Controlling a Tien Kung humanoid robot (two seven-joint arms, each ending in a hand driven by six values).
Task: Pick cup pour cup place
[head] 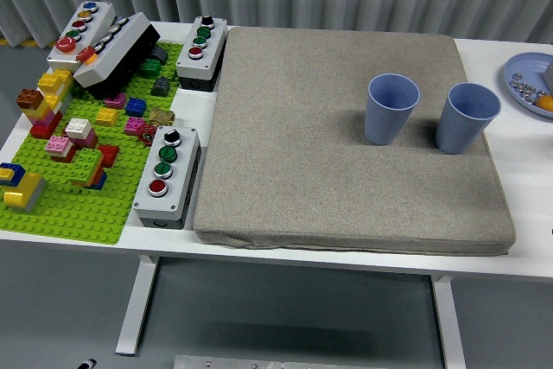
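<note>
Standing upright on the right half of a grey mat (346,140) are two blue cups, the left cup (391,108) and the right cup (467,117), sitting near each other but not touching. Neither robot hand is showing anywhere, so the state of the fingers cannot be told. No person is appearing at the far side either.

Judging from this, the task is looking not yet begun: no cup is being held, tilted or lifted, and picking, pouring and placing are all seemingly waiting to be done. Which cup is meant to be poured into which is not clear, and whether either one is holding anything is hard to say, since the insides are showing only blue shadow.

Lying beyond the mat on the white worktop (527,179), a blue plate (527,75) is being cut off by the right edge, carrying small silvery bits and something orange that are too small to name. To the left, a green baseplate (78,205) is carrying coloured bricks (73,140), and grey button boxes (166,174) are sitting around it, one by the mat's near left side and others at the far left. The worktop's right end is running out of view.
</note>
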